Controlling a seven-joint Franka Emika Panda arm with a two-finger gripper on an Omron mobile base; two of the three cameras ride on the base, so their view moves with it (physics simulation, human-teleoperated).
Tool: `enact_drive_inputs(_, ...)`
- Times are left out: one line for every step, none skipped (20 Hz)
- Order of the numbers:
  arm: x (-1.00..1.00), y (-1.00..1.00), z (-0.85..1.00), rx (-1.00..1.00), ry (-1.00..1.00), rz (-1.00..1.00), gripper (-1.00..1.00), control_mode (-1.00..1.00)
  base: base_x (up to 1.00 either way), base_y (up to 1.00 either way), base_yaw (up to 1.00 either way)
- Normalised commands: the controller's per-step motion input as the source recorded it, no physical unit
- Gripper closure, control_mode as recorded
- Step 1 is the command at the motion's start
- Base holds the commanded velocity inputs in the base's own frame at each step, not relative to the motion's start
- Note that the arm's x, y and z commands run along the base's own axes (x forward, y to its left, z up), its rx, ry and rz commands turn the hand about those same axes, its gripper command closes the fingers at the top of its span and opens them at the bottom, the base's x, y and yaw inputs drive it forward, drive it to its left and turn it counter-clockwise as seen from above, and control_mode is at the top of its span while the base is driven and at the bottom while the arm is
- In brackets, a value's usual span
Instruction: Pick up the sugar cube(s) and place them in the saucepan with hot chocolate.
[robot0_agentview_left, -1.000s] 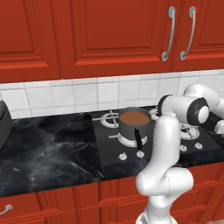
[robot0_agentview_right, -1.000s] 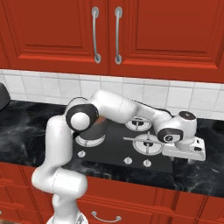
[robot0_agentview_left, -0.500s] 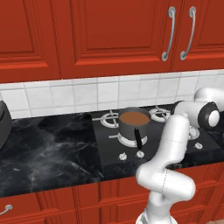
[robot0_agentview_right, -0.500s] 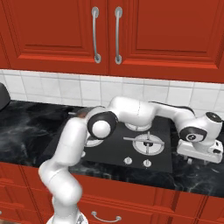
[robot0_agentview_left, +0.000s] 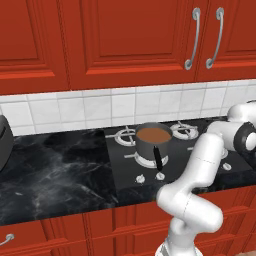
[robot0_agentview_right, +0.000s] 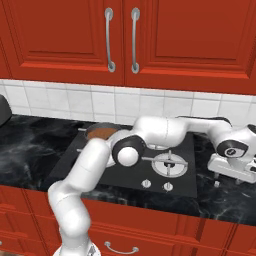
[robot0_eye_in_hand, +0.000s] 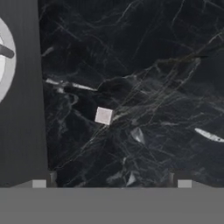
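Note:
A small white sugar cube lies on the black marble counter, just right of the cooktop's edge. My gripper hangs above it, open, its fingertips wide apart and nothing between them; the cube sits slightly left of the midline. From the right base view the hand hovers over the counter right of the stove, a small pale speck below it. The grey saucepan with its black handle stands on a front burner, holding reddish-brown hot chocolate; my arm partly hides the saucepan.
The black cooktop has several burners and a row of knobs along its front. Red cabinets with metal handles hang overhead. A dark appliance stands at the counter's far left.
My arm has swung rightward from over the cooktop to the counter beside it. The saucepan has stayed in place.

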Motion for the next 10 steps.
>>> enact_drive_inputs(0.21, 0.10, -0.06, 0.00, 0.00, 0.00, -1.00, -1.00, 0.00, 0.00, 0.00)
enact_drive_inputs(0.23, 0.13, -0.14, 0.00, 0.01, 0.00, -1.00, -1.00, 0.00, 0.00, 0.00)
enact_drive_inputs(0.26, 0.12, -0.19, 0.00, 0.03, 0.00, -1.00, -1.00, 0.00, 0.00, 0.00)
enact_drive_inputs(0.26, 0.12, -0.21, 0.00, 0.05, 0.00, -1.00, -1.00, 0.00, 0.00, 0.00)
enact_drive_inputs(0.24, 0.12, -0.22, 0.00, 0.07, 0.00, -1.00, -1.00, 0.00, 0.00, 0.00)
enact_drive_inputs(0.22, 0.13, -0.26, 0.00, 0.09, 0.00, -1.00, -1.00, 0.00, 0.00, 0.00)
enact_drive_inputs(0.21, 0.14, -0.30, 0.00, 0.11, 0.00, -1.00, -1.00, 0.00, 0.00, 0.00)
enact_drive_inputs(0.18, 0.14, -0.34, 0.00, 0.12, 0.00, -1.00, -1.00, 0.00, 0.00, 0.00)
enact_drive_inputs(0.13, 0.15, -0.37, 0.00, 0.15, 0.00, -1.00, -1.00, 0.00, 0.00, 0.00)
enact_drive_inputs(0.11, 0.18, -0.37, 0.00, 0.15, 0.00, -1.00, -1.00, 0.00, 0.00, 0.00)
